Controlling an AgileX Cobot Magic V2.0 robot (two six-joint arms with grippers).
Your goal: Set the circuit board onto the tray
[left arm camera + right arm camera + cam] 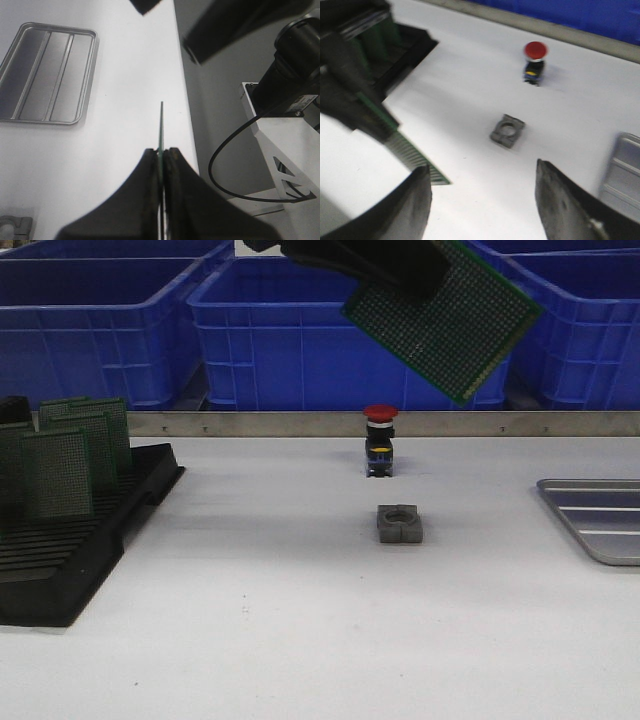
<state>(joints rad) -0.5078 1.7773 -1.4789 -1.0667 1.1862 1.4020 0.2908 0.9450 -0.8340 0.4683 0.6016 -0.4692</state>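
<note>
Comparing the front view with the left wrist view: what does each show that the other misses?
Only the front view shows the blue crates, the black rack of boards, the red push button and the board's perforated face. Only the left wrist view shows the left tool shut on the board's edge, and a cabled camera mount. Both show the circuit board, the grey block and the white table.

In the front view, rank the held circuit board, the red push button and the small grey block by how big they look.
1. Circuit board, though it hangs nearer the camera.
2. Red push button and grey block: too alike to rank.
</note>
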